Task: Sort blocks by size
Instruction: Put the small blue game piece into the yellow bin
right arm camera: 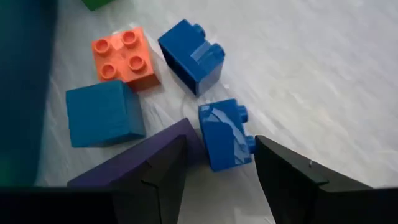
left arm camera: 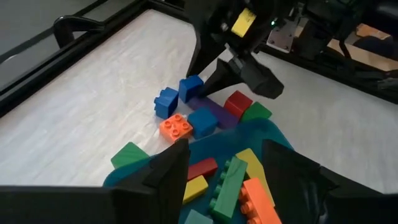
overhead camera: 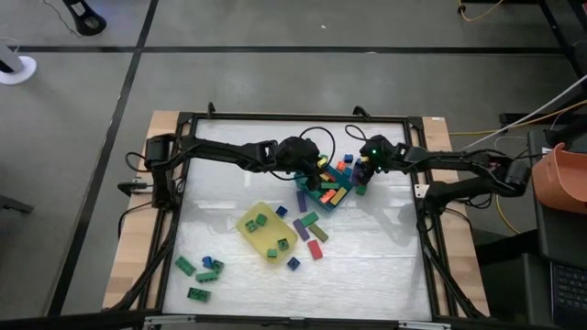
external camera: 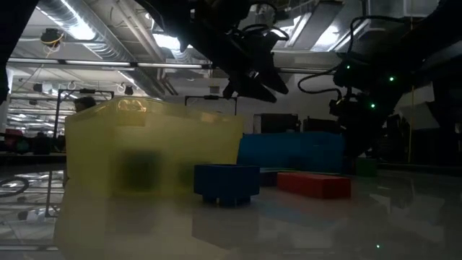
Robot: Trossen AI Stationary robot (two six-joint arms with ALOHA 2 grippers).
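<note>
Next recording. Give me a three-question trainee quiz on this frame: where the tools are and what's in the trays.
1. True or false: the left tool hangs open above the blocks in the teal tray.
2. Which brick sits between the fingers of the right tool? A orange, B blue, C green.
3. Fill in: the yellow tray holds only ___ bricks.
Key: 1 true; 2 B, the blue brick; 3 green.

Glossy smooth plastic blocks (right arm camera: 189, 56) lie on a pale, faintly streaked, sheeny table (right arm camera: 311, 74).
</note>
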